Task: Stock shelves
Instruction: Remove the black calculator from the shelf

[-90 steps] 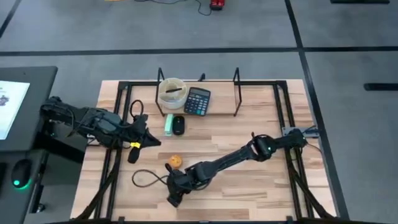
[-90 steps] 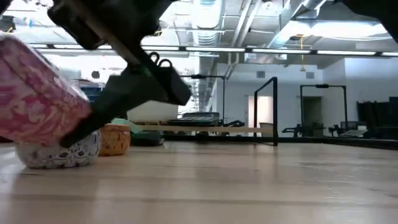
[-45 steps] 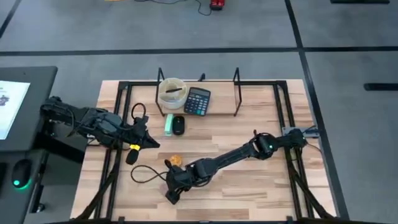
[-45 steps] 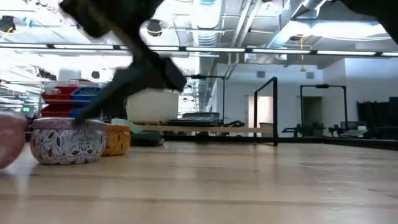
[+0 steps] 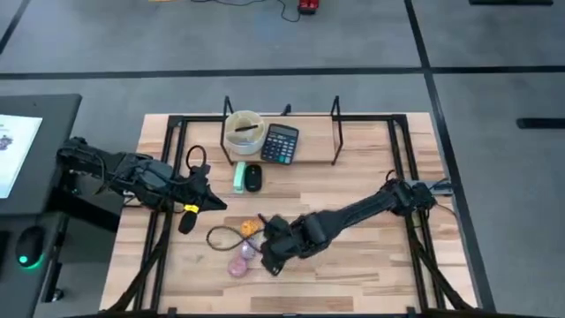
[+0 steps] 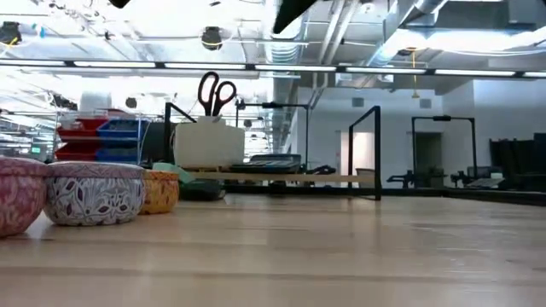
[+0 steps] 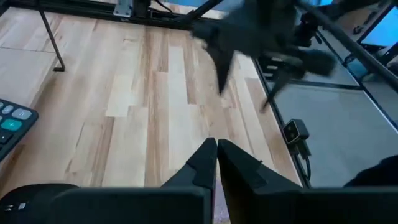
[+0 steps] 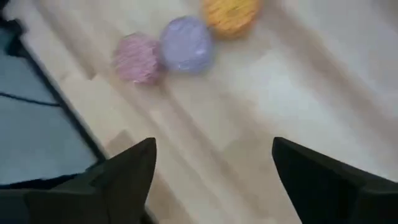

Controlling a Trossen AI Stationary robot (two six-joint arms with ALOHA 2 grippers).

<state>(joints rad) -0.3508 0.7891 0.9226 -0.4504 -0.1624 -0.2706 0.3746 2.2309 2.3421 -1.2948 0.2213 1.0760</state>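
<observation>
The shelves (image 5: 309,152), a low rack with a pale plank (image 6: 281,177), stand at the table's far middle. They carry a round tub (image 5: 244,131) with scissors (image 6: 210,91) and a calculator (image 5: 281,143). Three small round tins stand in a row on the table: orange (image 8: 231,12), purple-patterned (image 8: 186,45) and pink (image 8: 138,59). My right gripper (image 8: 211,174) hangs open above and to the right of them (image 5: 272,256), touching nothing. My left gripper (image 7: 216,158) is shut and holds nothing, at the table's left (image 5: 196,203).
A green block (image 5: 238,177) and a black mouse (image 5: 254,177) lie just in front of the rack. A black cord loop (image 5: 222,237) on my right gripper hangs left of the tins. Bare tabletop (image 5: 371,256) stretches to the right and along the near edge.
My right gripper held the pink tin tilted beside the patterned tin, set it down on the table next to it and let go. It has then risen and drawn back toward the table's right. The pink tin now stands upright in the row.
</observation>
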